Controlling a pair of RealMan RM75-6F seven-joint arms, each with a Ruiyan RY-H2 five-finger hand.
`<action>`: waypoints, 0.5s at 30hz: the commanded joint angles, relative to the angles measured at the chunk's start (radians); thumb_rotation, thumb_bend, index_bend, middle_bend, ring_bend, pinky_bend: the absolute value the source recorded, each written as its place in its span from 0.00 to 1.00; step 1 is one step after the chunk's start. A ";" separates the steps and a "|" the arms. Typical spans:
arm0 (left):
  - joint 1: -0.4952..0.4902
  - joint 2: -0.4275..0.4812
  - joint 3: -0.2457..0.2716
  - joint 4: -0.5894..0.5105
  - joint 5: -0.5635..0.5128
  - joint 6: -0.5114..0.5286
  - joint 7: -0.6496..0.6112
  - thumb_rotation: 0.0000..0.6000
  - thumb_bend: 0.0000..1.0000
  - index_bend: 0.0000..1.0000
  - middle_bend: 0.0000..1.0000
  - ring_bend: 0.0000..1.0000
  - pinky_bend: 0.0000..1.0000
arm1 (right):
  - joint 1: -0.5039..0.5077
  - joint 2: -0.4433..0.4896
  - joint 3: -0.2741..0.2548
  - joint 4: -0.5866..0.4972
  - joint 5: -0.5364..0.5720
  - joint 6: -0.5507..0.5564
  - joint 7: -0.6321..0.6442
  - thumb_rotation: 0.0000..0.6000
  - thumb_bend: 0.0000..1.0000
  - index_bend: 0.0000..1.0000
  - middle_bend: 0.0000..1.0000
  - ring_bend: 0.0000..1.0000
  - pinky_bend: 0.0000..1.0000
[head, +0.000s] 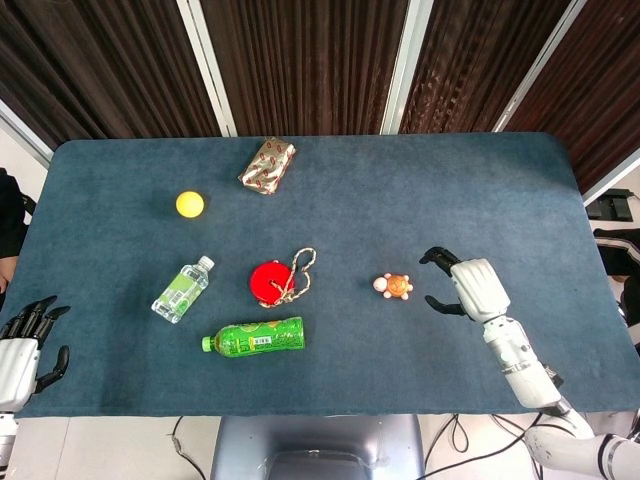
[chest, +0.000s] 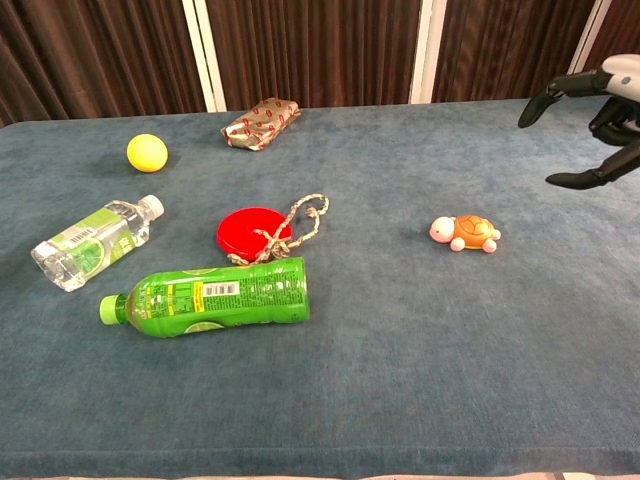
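Observation:
My right hand (head: 468, 285) hovers above the blue table, fingers apart and holding nothing, just right of a small orange toy turtle (head: 394, 286). In the chest view the right hand (chest: 597, 118) shows at the upper right, above and right of the turtle (chest: 466, 233). My left hand (head: 22, 350) hovers above the table's near left corner, fingers spread, empty; the chest view does not show it. Nearest to it lies a clear water bottle (head: 182, 290).
A green bottle (head: 254, 338) lies on its side near the front. A red disc with a rope (head: 274, 281) sits mid-table. Farther back are a yellow ball (head: 190, 204) and a wrapped packet (head: 267, 165). Curtains hang behind the table (head: 500, 190).

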 joint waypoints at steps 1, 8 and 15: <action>-0.001 0.002 -0.001 0.000 -0.001 -0.002 -0.004 1.00 0.49 0.22 0.10 0.10 0.23 | 0.043 -0.048 0.021 0.038 0.071 -0.067 -0.034 1.00 0.33 0.44 0.38 1.00 1.00; -0.002 0.005 -0.002 0.002 0.001 -0.002 -0.012 1.00 0.49 0.23 0.10 0.11 0.23 | 0.098 -0.123 0.027 0.108 0.138 -0.146 -0.051 1.00 0.33 0.45 0.38 1.00 1.00; 0.001 0.007 -0.003 0.001 0.003 0.007 -0.026 1.00 0.49 0.24 0.11 0.11 0.23 | 0.132 -0.193 0.028 0.188 0.185 -0.179 -0.081 1.00 0.34 0.47 0.39 1.00 1.00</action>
